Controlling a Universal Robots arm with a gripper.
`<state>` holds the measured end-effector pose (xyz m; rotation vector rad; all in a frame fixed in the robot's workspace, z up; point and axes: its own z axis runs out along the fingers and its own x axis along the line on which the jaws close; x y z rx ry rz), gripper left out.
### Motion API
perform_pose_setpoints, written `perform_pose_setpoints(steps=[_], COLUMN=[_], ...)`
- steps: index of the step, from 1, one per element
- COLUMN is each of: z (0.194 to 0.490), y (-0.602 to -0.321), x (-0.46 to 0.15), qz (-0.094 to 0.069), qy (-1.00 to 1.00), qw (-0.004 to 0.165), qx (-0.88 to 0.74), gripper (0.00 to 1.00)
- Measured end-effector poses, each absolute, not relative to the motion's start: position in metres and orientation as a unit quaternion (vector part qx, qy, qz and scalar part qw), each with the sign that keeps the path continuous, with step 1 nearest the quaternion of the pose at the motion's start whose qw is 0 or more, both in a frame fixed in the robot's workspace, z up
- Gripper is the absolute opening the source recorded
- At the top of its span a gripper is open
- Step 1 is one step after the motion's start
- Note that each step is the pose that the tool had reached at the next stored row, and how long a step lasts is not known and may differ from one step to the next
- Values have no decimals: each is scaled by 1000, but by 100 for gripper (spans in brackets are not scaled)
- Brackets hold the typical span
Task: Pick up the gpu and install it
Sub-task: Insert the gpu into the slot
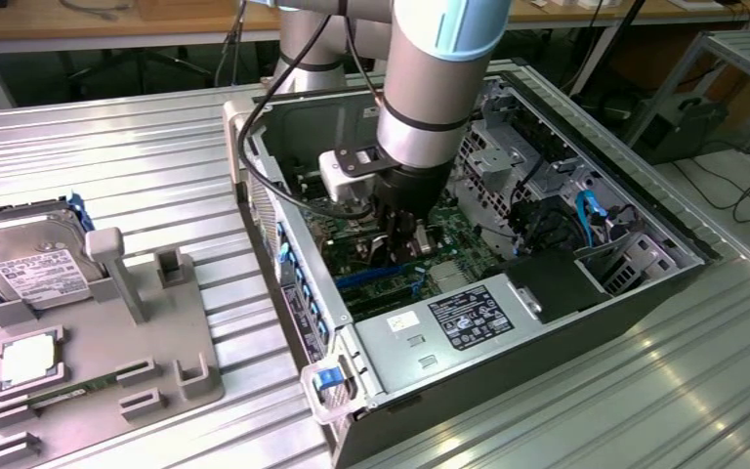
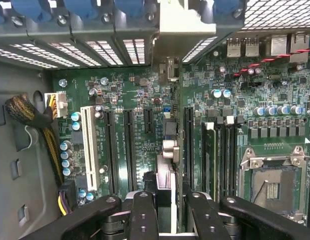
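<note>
Green gpu [image 2: 167, 125] edge-on in gripper [image 2: 166, 210]

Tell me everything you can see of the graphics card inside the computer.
The thin dark graphics card is seen edge-on, standing upright over the green motherboard, parallel to its black slots. A pale metal bracket caps its far end by the case's vented rear wall. The black gripper clamps it from both sides. Whether it is seated cannot be told.

I see my black claw [image 2: 166, 212] gripping the gpu [image 2: 165, 175], pale silver along its edge. Beneath the claw lies a green motherboard [image 2: 129, 95]; beside it, one white slot [image 2: 87, 147] among black ones.
</note>
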<state>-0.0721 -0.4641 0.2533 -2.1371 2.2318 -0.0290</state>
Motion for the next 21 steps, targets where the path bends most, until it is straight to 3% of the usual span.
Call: perform_pose_setpoints(steps=[21], z=[248], y=[-464], x=[-77], qz=[-9], qy=[715], qw=[26], qx=[-698], gripper=[28])
